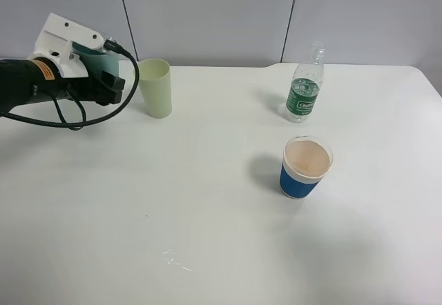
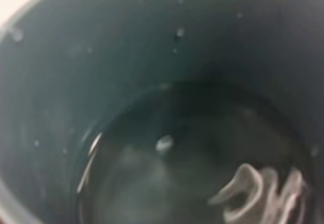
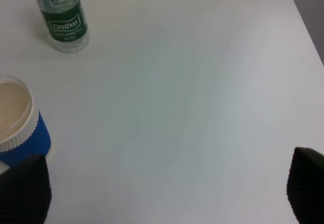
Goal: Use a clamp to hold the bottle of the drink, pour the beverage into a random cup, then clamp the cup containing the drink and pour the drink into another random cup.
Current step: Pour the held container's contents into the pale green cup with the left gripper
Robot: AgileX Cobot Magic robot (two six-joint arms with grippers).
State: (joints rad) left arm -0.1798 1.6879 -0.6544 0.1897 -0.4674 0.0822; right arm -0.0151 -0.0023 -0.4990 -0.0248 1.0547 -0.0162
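white desk (image 1: 207, 236) | left end effector (image 1: 109, 79) clamps teal cup (image 1: 103, 59) beside yellow-green cup (image 1: 157, 87), ready to pour | right end effector (image 3: 164, 188) wide open, empty

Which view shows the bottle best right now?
Exterior high: the bottle stands whole, neck to base. The right wrist view cuts off its top; the left wrist view shows only inside the teal cup.

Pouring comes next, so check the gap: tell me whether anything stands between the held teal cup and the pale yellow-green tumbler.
Nothing visible does. The teal cup hangs close beside the yellow-green tumbler, on its left in the high view; the bottle and blue cup stand well off to the right.
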